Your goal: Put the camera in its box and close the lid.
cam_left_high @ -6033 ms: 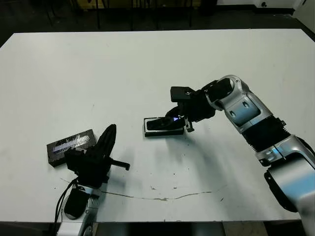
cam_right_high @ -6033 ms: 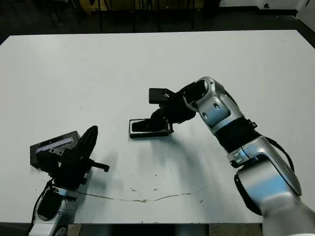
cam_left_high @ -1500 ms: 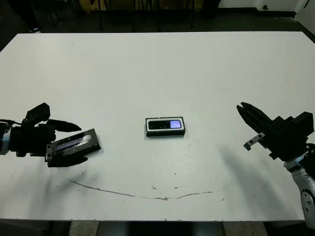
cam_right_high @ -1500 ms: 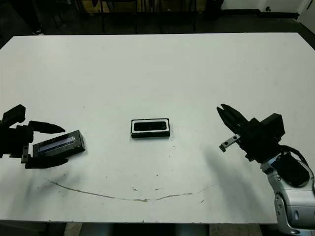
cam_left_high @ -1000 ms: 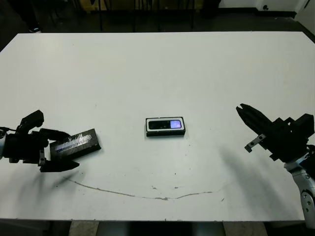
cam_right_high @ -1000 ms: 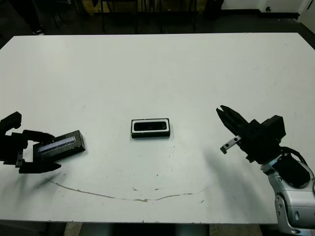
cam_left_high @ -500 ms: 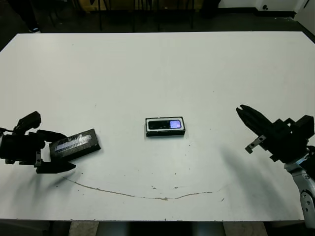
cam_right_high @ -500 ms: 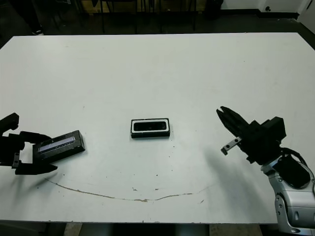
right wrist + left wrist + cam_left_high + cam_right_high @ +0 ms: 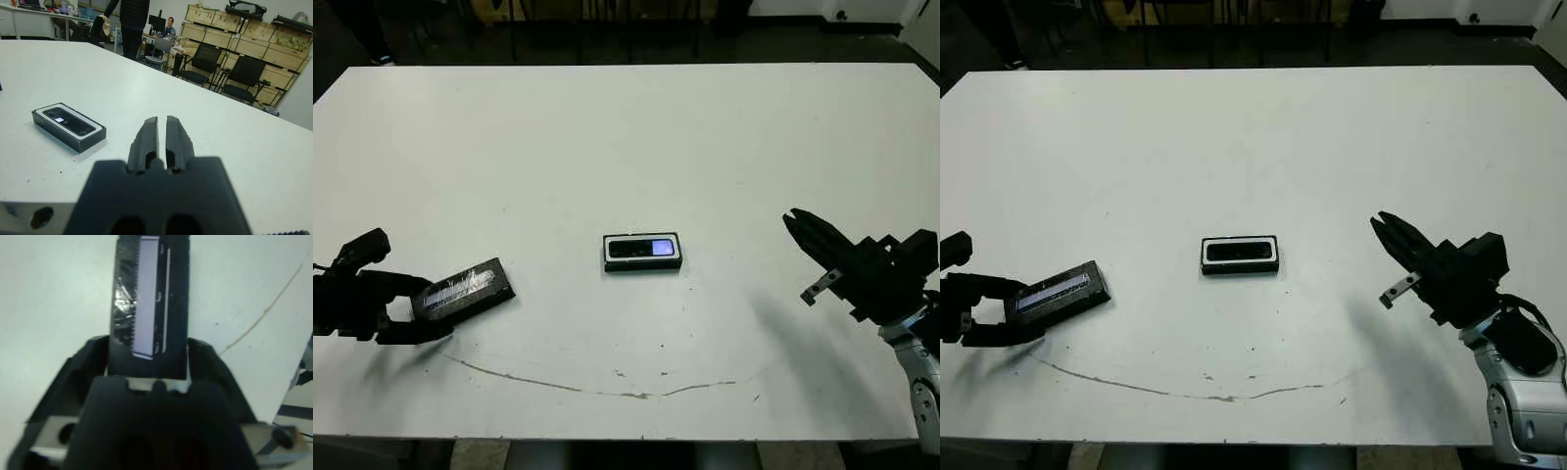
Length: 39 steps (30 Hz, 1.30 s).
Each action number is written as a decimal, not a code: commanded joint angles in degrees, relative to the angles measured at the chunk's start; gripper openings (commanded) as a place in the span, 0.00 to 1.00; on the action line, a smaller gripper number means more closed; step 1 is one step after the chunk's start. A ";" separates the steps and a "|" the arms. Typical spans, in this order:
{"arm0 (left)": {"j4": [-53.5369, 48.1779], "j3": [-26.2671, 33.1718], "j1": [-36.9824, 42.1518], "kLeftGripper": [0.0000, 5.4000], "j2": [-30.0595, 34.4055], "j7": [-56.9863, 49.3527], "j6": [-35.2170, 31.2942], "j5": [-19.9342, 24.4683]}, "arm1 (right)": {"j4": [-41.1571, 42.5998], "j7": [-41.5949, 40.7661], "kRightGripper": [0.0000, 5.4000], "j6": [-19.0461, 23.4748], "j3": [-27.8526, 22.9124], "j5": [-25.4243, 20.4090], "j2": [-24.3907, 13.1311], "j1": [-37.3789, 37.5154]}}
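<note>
One lid (image 9: 463, 291) near table (image 9: 607, 127) edge, left jaws straddling it

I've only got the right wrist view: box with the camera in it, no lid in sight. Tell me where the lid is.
Observer: The lid lies flat, silvery print up, near the table's left edge, well apart from the box at the middle.
Operator: Give me the left gripper's state.
Observer: The left gripper is at the lid's outer end, open, one finger on either side of it. The left wrist view does not settle whether they touch it.
</note>
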<state>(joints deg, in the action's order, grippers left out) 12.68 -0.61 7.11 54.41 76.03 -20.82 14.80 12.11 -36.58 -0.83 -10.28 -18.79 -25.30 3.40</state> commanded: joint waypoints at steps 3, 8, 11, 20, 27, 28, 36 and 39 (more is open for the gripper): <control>0.08 1.57 -1.27 0.49 -0.59 -1.73 -2.31 1.18 | -0.37 -0.03 0.00 0.87 0.25 0.16 -0.61 0.55; -0.03 3.01 -0.84 0.49 -2.10 -1.56 -5.91 5.27 | -0.86 -0.04 0.00 0.30 0.25 0.43 -0.45 0.52; -2.02 4.68 -1.27 0.49 -3.11 -2.83 -7.44 7.72 | -0.48 0.13 0.00 0.78 0.34 0.46 -0.47 0.67; -21.12 10.29 1.34 0.49 -3.96 -14.32 -17.50 14.33 | 1.34 2.60 0.00 3.66 1.87 1.50 0.13 1.28; -15.14 1.10 14.65 0.49 -5.23 -7.10 -15.36 13.30 | -1.69 1.93 0.00 2.30 3.07 1.47 0.84 0.16; -13.73 -0.83 16.64 0.49 -5.48 -5.80 -14.48 12.32 | -2.11 1.75 0.00 1.94 3.11 1.43 0.86 0.02; 0.64 -13.05 29.16 0.49 -11.46 1.31 -5.33 2.62 | -3.93 1.12 0.00 0.25 3.45 1.48 1.03 -0.36; 6.15 -15.40 32.72 0.49 -14.66 2.98 -2.91 0.11 | -4.70 0.82 0.00 -0.59 3.55 1.40 1.12 -0.59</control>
<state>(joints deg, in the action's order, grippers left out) 16.42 -14.65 38.45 40.80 78.30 -24.68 16.55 8.34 -35.49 -1.19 -6.93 -17.63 -24.23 2.72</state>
